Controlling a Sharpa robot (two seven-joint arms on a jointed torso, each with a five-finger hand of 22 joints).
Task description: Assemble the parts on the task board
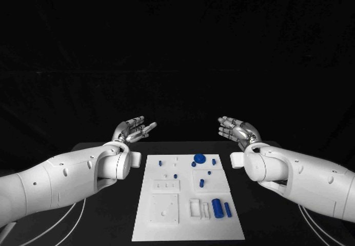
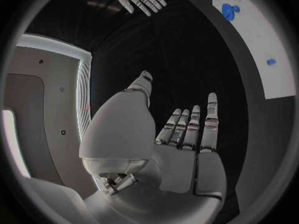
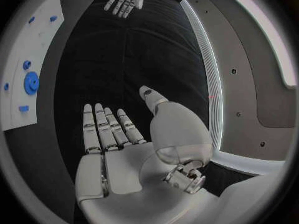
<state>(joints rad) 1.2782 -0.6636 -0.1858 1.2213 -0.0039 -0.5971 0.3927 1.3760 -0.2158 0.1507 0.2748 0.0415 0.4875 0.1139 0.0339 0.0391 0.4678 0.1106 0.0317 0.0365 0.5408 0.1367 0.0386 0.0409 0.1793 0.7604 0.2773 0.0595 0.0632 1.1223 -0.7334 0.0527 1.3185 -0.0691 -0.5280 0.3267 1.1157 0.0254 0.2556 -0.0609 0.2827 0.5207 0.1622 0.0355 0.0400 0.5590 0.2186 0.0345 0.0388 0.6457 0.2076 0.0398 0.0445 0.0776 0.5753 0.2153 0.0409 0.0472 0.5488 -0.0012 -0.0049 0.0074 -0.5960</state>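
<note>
Your left robot hand (image 1: 133, 129) and right robot hand (image 1: 238, 131) hover spread, holding nothing, the white rectangular task board (image 1: 166, 215) with small blue plastic parts (image 1: 217, 206) between and nearer you on the black worktop (image 1: 111, 215).

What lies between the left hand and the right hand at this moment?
In the head view, only bare dark background separates the left hand and right hand. Both are open, palms facing each other, beyond the far end of the task board, holding no parts.

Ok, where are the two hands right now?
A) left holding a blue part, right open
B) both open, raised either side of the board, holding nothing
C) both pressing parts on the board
B: the left hand and right hand flank the task board, fingers spread, nothing in them.
</note>
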